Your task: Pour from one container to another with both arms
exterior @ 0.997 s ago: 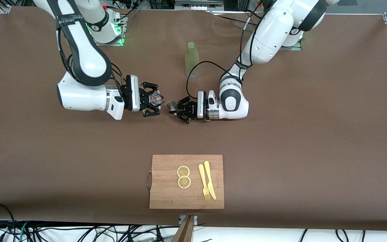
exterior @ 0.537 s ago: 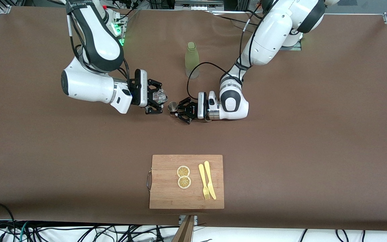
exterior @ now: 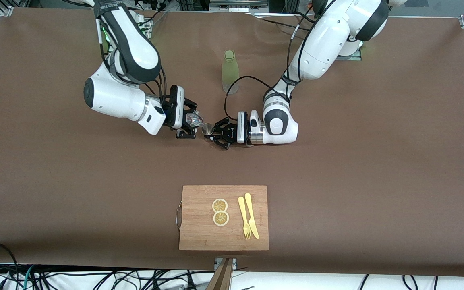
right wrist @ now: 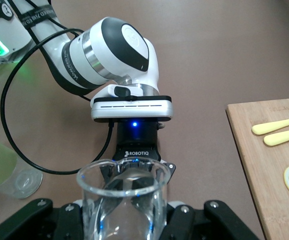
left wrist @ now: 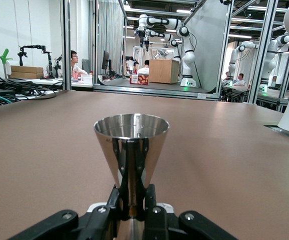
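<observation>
The tiny clear glass cup is held above the table by my right gripper, which is shut on it. The cup lies tipped on its side, its mouth turned toward the silver jigger and close beside its rim. My left gripper is shut on the jigger's narrow waist and holds it upright just over the table. In the left wrist view the jigger stands above my left gripper. In the right wrist view the glass cup fills my right gripper, with the left arm's gripper just past it.
A tall olive-green bottle stands farther from the front camera than both grippers, and shows as the bottle in the right wrist view. A wooden cutting board with two lemon slices, a yellow fork and a knife lies near the front edge.
My right arm has swung toward the left arm's end with the glass cup and tipped it closer to the jigger. The left gripper and the jigger have barely moved.
</observation>
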Robot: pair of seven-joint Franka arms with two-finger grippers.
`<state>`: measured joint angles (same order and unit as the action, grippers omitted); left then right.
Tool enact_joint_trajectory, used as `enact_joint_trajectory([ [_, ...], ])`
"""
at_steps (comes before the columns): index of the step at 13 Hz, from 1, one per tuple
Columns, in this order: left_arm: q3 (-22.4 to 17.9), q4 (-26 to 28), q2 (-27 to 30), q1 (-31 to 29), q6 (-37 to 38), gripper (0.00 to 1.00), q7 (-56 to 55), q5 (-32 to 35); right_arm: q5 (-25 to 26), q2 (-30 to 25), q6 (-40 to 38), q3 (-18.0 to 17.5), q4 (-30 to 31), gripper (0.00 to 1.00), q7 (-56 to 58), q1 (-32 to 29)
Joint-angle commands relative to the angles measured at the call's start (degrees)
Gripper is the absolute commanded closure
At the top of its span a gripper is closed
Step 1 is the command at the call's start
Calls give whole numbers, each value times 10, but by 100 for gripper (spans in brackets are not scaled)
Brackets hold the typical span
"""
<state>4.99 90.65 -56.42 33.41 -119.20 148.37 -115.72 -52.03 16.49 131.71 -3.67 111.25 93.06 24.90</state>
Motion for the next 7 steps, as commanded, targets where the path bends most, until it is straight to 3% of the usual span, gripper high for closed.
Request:
enact_joint_trajectory([
  [1,-3,-18,-12,7,-5,100,17,-14,25,-25,28,-6,22,97,-26,9],
  [7,-3,-18,-14,7,-6,100,17,-14,67,-43,63,-9,52,97,-45,17],
])
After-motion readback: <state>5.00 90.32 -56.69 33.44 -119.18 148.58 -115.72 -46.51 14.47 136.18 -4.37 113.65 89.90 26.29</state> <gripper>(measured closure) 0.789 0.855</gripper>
